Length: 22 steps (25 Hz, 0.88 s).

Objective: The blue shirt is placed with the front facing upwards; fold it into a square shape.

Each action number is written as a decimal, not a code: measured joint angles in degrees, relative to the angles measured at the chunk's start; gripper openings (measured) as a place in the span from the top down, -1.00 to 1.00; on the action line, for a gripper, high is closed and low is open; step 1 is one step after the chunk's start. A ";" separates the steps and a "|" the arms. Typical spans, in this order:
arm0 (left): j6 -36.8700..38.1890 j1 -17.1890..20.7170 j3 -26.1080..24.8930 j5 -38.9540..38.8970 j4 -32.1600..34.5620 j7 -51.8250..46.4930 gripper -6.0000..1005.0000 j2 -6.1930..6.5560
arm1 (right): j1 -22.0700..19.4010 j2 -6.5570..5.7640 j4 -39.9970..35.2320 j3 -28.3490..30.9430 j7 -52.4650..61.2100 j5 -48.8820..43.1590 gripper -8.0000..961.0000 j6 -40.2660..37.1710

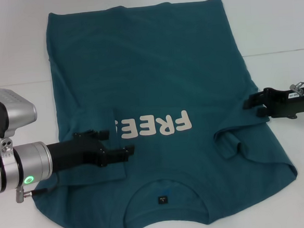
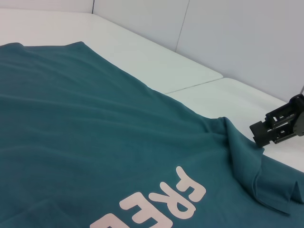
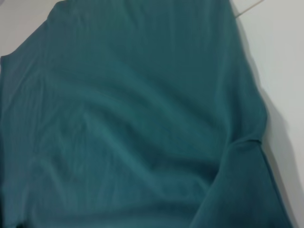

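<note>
Blue shirt (image 1: 155,82): flat on white table (image 1: 281,26), collar nearest robot, sleeves folded inward. Left gripper (image 1: 124,152): over chest, jaws open. Right gripper (image 1: 249,103): at shirt edge, open, starting to close. Risk: dragging cloth bunches the folds, skewing the square.

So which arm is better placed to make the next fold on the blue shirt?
Probably left. The left gripper already sits over the blue shirt beside the lettering; the right gripper waits at its edge.
</note>
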 joint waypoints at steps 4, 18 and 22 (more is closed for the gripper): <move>0.18 0.02 0.00 0.00 0.00 0.00 -0.83 0.00 | -0.19 -0.03 -1.05 0.36 -0.35 0.10 -0.28 -1.13; 0.20 0.17 0.00 0.00 0.00 0.00 -0.83 0.00 | -1.75 -1.45 -2.33 0.02 -0.02 -0.16 -0.46 -2.16; 0.36 0.02 0.00 0.00 0.00 0.00 -0.83 0.00 | -1.55 -1.33 -2.26 -0.18 -0.02 -0.21 -0.55 -2.10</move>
